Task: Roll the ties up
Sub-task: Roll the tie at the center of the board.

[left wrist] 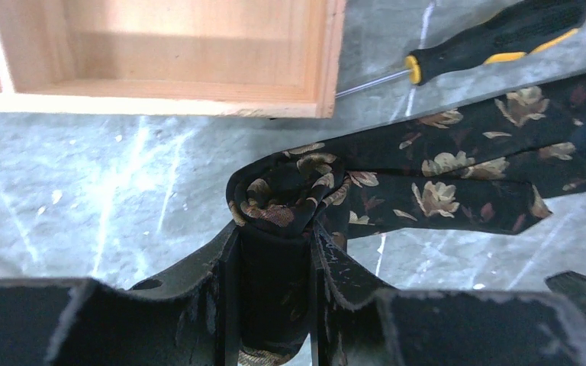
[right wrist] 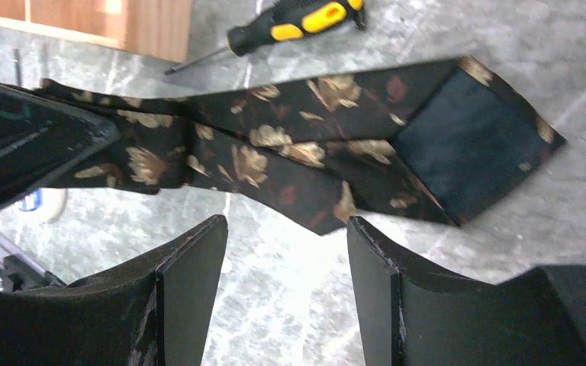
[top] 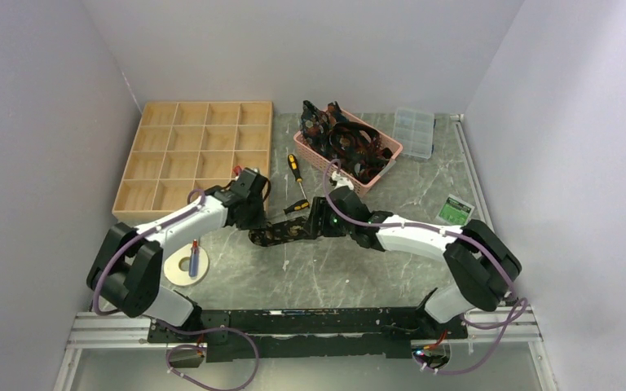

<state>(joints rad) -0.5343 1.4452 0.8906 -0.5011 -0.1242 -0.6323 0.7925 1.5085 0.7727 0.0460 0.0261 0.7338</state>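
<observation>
One floral necktie [left wrist: 442, 164]: left gripper [left wrist: 275, 244] clamped on its rolled end; right gripper [right wrist: 286, 252] spread apart, empty, near flat stretch.

Probably a robotics lab: plain white walls [top: 310, 49] box in a marbled table [top: 334, 281] bearing robot arms [top: 181, 221]

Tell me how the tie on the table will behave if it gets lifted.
Probably floppy: the tie folds and bunches softly where the left pincer grips it. Likely light, since the fabric looks thin. The rolled end may loosen if released.

White arm links [top: 200, 218], black joints [top: 130, 273], purple cables [top: 116, 255], black hands [left wrist: 275, 229] [right wrist: 286, 223]
</observation>
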